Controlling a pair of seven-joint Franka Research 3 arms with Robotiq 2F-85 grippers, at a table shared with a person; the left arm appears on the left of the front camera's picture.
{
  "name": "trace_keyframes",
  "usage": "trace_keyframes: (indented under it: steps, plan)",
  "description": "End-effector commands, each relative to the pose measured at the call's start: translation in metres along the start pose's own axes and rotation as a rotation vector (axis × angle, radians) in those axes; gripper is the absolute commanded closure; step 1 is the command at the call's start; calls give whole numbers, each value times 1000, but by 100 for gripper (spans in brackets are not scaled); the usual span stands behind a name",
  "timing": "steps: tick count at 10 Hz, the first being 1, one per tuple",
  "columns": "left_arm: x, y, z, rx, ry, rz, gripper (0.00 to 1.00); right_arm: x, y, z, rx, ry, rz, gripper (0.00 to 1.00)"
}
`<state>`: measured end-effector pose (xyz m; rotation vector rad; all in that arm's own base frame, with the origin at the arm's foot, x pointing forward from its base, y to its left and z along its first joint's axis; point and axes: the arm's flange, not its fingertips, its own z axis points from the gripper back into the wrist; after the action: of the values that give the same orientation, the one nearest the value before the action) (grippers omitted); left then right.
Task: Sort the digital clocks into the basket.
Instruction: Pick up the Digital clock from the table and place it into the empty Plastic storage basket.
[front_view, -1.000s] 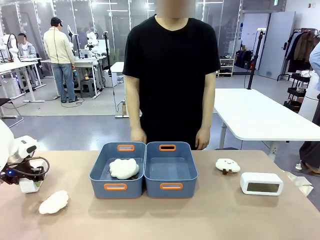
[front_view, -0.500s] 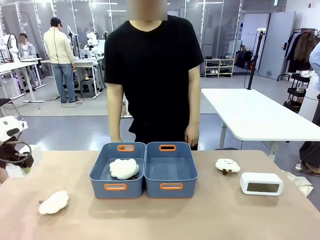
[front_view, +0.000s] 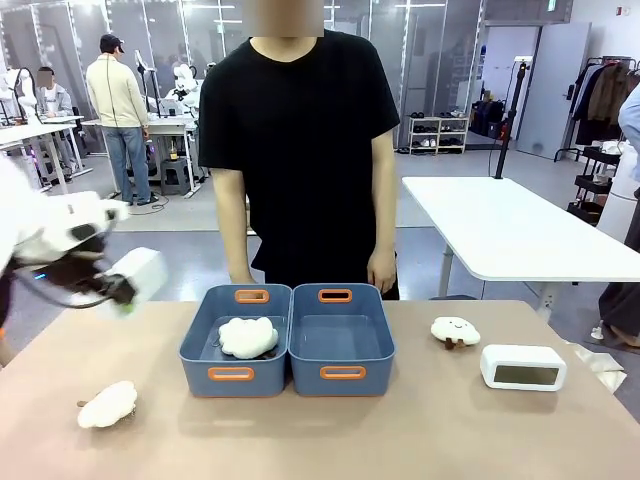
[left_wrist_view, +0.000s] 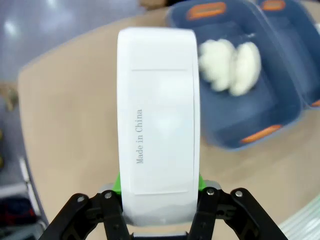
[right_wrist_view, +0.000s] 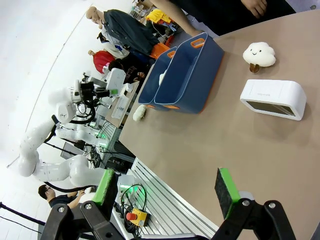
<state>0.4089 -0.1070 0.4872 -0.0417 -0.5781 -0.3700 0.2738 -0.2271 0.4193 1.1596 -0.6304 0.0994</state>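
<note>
My left gripper (front_view: 119, 293) is shut on a white digital clock (front_view: 141, 272), held in the air left of the bins. In the left wrist view the clock (left_wrist_view: 157, 125) stands between the green pads, its back label facing me, with the left gripper (left_wrist_view: 158, 186) closed around its lower end. A second digital clock (front_view: 523, 367) lies on the table at the right, display toward me. Two blue bins stand side by side: the left bin (front_view: 197, 345) holds a fluffy cloud toy (front_view: 248, 337), and the right basket (front_view: 342, 345) holds nothing. My right gripper (right_wrist_view: 166, 191) is open above the table's near right, and that second clock (right_wrist_view: 272, 98) lies ahead of it.
A cloud toy (front_view: 107, 404) lies at the front left of the table, another (front_view: 455, 331) right of the bins near the clock. A person (front_view: 300, 150) stands at the far edge behind the bins, hands hanging at the sides.
My left gripper has risen from the table's left edge with the clock and swung right toward the bins. The person has stepped slightly to the left.
</note>
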Motion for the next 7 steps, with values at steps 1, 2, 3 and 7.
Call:
trace_keyframes:
  steps: [1,2,3,7]
  plan:
    - [55,-75,5,34,15,-104,48,1,1,1,10,-9,14,0]
    - [78,-117,-5,-1,16,-118,48,1,1,1,10,-9,14,0]
    - [103,-154,-10,-20,32,-109,48,1,1,1,10,-9,14,0]
    - [159,-261,-79,8,144,-56,48,1,1,1,10,-9,14,0]
